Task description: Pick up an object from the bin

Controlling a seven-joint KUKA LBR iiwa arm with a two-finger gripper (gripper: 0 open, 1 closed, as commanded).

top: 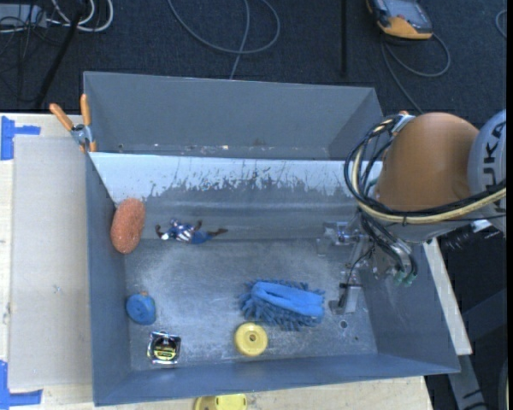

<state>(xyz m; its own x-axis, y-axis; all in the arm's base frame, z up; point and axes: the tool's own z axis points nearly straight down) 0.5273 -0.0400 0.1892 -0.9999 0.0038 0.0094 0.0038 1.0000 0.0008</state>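
grey metal bin (239, 143), with the arm's orange wrist cover (423, 165) above its right wall. gripper (345, 301) low near the floor at the right, just beside the blue shaggy cloth (282, 304), the nearest thing; whether it is spread or closed cannot be told. further left: orange oval sponge (128, 225), blue ball (140, 307), yellow disc (251, 338), small tape measure (164, 347), tiny blue figure (184, 231).

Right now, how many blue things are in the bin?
3: a fuzzy blue mitt mid-front, a round blue lump front-left, a small blue toy at the back. The arm may hide more.
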